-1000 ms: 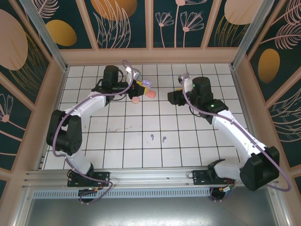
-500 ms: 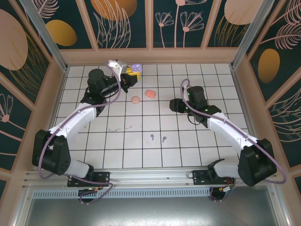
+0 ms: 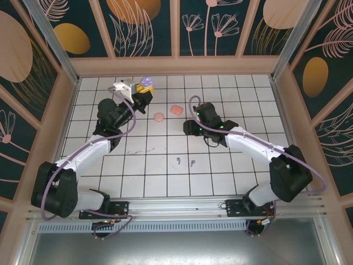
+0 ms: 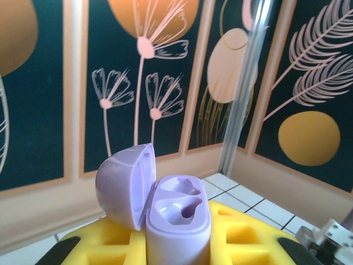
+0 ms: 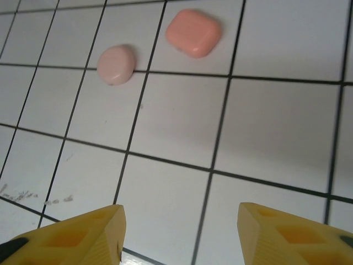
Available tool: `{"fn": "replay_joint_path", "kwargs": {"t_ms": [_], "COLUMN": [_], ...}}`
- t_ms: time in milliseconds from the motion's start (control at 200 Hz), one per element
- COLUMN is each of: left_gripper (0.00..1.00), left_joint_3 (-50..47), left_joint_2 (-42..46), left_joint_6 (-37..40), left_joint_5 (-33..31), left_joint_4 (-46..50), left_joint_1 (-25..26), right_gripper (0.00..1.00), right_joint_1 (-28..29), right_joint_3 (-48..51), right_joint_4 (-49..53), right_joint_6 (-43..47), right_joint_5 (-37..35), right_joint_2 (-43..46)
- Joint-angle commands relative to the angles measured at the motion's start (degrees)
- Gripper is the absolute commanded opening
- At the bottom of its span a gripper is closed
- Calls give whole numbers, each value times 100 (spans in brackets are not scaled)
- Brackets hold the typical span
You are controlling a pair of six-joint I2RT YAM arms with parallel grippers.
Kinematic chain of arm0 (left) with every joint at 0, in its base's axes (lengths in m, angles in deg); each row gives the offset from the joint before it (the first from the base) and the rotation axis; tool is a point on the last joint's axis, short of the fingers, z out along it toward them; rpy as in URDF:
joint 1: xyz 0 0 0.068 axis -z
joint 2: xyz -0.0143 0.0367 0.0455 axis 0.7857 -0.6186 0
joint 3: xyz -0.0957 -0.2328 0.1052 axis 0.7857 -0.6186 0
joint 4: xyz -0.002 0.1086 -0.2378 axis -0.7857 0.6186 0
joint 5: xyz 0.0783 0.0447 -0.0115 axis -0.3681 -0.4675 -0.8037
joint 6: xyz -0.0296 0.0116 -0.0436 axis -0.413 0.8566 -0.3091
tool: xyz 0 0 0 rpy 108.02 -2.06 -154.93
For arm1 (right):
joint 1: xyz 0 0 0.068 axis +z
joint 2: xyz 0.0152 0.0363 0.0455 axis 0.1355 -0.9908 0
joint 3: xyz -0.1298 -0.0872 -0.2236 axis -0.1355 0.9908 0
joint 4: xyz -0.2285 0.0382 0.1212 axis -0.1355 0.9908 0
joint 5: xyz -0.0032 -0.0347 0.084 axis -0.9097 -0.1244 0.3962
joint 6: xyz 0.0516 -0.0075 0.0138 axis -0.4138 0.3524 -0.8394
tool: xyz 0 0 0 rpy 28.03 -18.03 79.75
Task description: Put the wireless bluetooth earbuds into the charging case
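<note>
My left gripper (image 3: 143,94) is shut on a purple charging case (image 3: 146,82), held up above the back left of the table. In the left wrist view the case (image 4: 177,220) stands upright between the yellow fingers (image 4: 248,240), its lid (image 4: 123,184) swung open to the left and both wells empty. Two tiny purple earbuds (image 3: 179,160) (image 3: 192,163) lie on the tiles at mid-table. My right gripper (image 3: 189,128) hangs low over bare tiles near the centre, open (image 5: 179,232), with nothing between its fingers.
A closed pink case (image 3: 159,117) (image 5: 116,64) and a closed salmon case (image 3: 176,110) (image 5: 193,32) lie on the white tiled table (image 3: 143,176), between the two grippers. Patterned walls and a metal post (image 4: 242,94) enclose the back and sides.
The left arm has drawn back and to the left, carrying the purple case with it. The right gripper has moved left and nearer, toward the table's centre.
</note>
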Motion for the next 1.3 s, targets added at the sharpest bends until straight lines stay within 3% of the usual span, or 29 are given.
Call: {"fn": "replay_joint_path", "kwargs": {"t_ms": [0,576,1296], "left_gripper": [0,0,0], "left_joint_3": [-170,-720,-806], "left_joint_2": [112,422,451], "left_joint_6": [-160,41,55], "left_joint_5": [-415,-1031,-1157], "left_joint_4": [-570,-718,-780], "left_joint_1": [-17,-18,-16], "right_gripper": [56,56,49], "right_joint_1": [308,1557,1846], "right_joint_3": [-279,-585,-606], "right_joint_4": [351,1316,1296], "right_joint_6": [-364,-1473,-1563], "right_joint_5": [-325,-761,-587], "right_joint_2": [-216,-911,-1756]}}
